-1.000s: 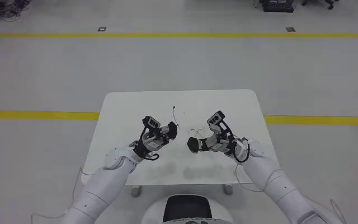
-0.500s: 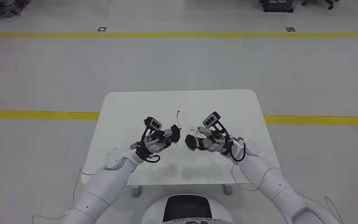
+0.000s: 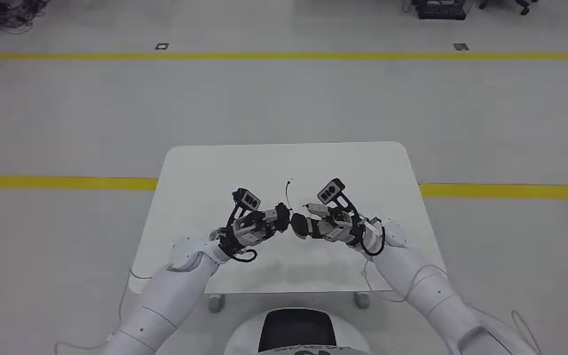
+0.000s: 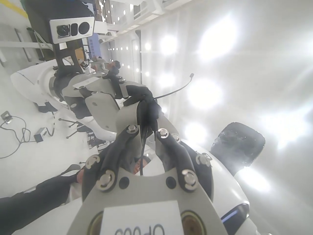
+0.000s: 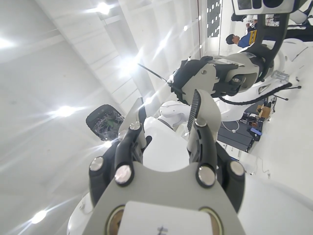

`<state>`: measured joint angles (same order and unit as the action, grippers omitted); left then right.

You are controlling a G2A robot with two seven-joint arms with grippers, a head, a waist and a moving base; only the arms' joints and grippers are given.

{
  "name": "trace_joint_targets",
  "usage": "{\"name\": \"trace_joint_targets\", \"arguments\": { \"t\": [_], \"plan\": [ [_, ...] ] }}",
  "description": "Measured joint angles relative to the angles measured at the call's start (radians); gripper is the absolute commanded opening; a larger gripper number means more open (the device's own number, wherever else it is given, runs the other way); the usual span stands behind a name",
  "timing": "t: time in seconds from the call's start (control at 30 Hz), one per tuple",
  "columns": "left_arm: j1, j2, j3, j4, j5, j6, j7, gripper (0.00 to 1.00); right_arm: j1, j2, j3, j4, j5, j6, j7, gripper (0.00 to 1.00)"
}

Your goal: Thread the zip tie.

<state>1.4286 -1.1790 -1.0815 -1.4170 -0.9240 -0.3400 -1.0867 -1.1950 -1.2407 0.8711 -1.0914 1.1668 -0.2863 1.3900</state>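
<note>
From above, my left pincer (image 3: 280,218) and right pincer (image 3: 299,224) meet tip to tip over the white table (image 3: 204,169). My left wrist view adds the left pincer clenched on the black zip tie (image 4: 176,91). My right wrist view adds the right pincer half open, closing

Over the middle of the table (image 3: 195,177), the left gripper (image 3: 280,218) stood left and the right gripper (image 3: 299,224) right, tips facing, just beside each other. The zip tie (image 4: 176,92) sat in the left gripper's tips, its free end projecting between both grippers toward the far edge.
</note>
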Motion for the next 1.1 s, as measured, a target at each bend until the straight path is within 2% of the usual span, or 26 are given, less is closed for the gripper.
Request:
{"name": "trace_joint_targets", "arguments": {
  "t": [0.27,0.83,1.1],
  "plan": [
    [-0.001,-0.004,0.007,0.004,0.006,0.000,-0.007,0.00,0.002,-0.007,0.002,0.009,-0.005,0.001,0.000,0.30],
    [-0.008,-0.004,0.010,0.009,-0.012,0.009,-0.035,0.00,-0.002,-0.015,0.014,0.016,-0.018,0.004,0.000,0.29],
    [-0.008,-0.003,0.019,0.010,-0.009,0.015,-0.048,0.00,-0.006,-0.016,0.023,0.013,-0.022,0.002,0.000,0.24]
  ]
}}
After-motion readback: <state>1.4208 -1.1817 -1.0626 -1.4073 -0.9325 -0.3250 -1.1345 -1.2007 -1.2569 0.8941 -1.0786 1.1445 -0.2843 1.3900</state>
